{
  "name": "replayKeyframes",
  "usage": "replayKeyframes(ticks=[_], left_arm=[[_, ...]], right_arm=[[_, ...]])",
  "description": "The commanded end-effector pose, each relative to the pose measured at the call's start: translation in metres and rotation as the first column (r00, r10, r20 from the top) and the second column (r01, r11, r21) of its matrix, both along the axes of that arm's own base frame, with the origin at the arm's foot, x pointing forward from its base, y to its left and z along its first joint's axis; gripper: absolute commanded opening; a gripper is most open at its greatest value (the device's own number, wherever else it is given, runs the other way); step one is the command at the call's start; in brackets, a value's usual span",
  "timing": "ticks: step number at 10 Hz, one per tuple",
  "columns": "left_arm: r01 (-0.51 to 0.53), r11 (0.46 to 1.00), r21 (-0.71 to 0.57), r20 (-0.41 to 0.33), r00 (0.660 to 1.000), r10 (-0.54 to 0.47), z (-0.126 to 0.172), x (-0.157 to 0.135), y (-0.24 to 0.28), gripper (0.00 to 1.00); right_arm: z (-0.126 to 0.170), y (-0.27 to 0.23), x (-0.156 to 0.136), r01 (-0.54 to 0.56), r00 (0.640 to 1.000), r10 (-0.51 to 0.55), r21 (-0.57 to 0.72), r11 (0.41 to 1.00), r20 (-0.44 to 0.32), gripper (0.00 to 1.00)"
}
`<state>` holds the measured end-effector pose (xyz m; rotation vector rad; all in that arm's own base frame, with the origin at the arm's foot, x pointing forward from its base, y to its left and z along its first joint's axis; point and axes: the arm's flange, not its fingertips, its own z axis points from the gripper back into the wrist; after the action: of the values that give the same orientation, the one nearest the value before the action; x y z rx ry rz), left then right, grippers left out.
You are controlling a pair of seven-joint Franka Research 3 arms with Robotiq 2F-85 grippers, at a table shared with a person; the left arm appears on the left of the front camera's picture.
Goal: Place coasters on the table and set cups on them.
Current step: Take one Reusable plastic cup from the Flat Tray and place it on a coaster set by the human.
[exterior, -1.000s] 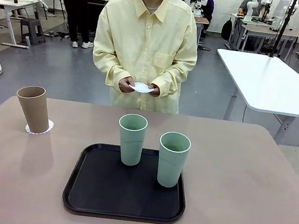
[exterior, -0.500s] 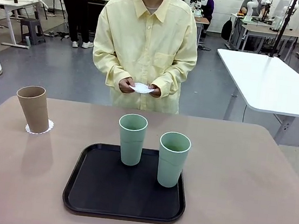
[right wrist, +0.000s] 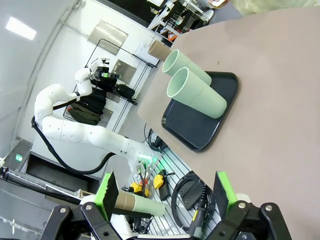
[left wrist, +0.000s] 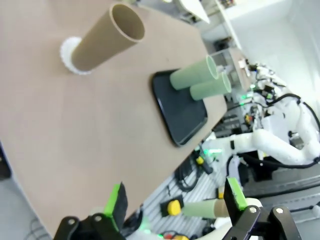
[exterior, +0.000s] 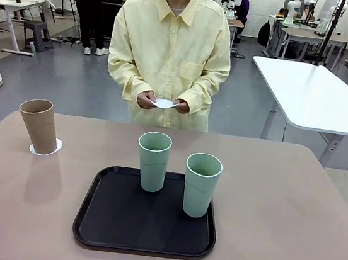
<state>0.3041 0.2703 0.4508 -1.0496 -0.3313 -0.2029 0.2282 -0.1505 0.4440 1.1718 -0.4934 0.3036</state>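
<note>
Desk (exterior: 288,233) is being faced by a person (exterior: 172,41) standing beyond the black tray (exterior: 105,223). Left pincer (left wrist: 175,197) and right pincer (right wrist: 165,189) are being held wide open, nothing gripped. Far mint cup (exterior: 153,162) and near mint cup (exterior: 201,185) are being carried upright on the tray; tan cup (exterior: 38,126) is being supported well left of the tray, on a coaster (exterior: 49,150). Another coaster (exterior: 164,103) is being held by the person.

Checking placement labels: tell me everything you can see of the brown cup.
The brown cup is a tall, tapered tumbler with no handle. It is matte tan, looks like plastic, and is wider at its open rim than at its base. It stands mouth up on a white lacy coaster, whose scalloped edge shows around the base. It is toward the far left of the table, apart from the black tray. Nothing shows inside it and nothing else touches it.
</note>
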Motion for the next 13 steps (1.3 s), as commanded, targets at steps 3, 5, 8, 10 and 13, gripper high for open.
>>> replayKeyframes(ticks=[3, 5, 8, 10, 13], left_arm=[[-0.014, 1.000, -0.023, -0.007, 1.000, 0.014, 0.0036, 0.0012, -0.0027, 1.00], [-0.014, 1.000, -0.023, -0.007, 1.000, 0.014, 0.0036, 0.0012, -0.0027, 1.00], [-0.014, 1.000, -0.023, -0.007, 1.000, 0.014, 0.0036, 0.0012, -0.0027, 1.00], [-0.014, 1.000, -0.023, -0.007, 1.000, 0.014, 0.0036, 0.0012, -0.0027, 1.00], [-0.014, 1.000, -0.023, -0.007, 1.000, 0.014, 0.0036, 0.0012, -0.0027, 1.00]], right_arm=[[0.0010, 0.0002, 0.0013, -0.004, 1.000, 0.004, 0.012, 1.000, 0.017, 1.00], [0.0010, 0.0002, 0.0013, -0.004, 1.000, 0.004, 0.012, 1.000, 0.017, 1.00], [0.0010, 0.0002, 0.0013, -0.004, 1.000, 0.004, 0.012, 1.000, 0.017, 1.00], [0.0010, 0.0002, 0.0013, -0.004, 1.000, 0.004, 0.012, 1.000, 0.017, 1.00], [0.0010, 0.0002, 0.0013, -0.004, 1.000, 0.004, 0.012, 1.000, 0.017, 1.00]])
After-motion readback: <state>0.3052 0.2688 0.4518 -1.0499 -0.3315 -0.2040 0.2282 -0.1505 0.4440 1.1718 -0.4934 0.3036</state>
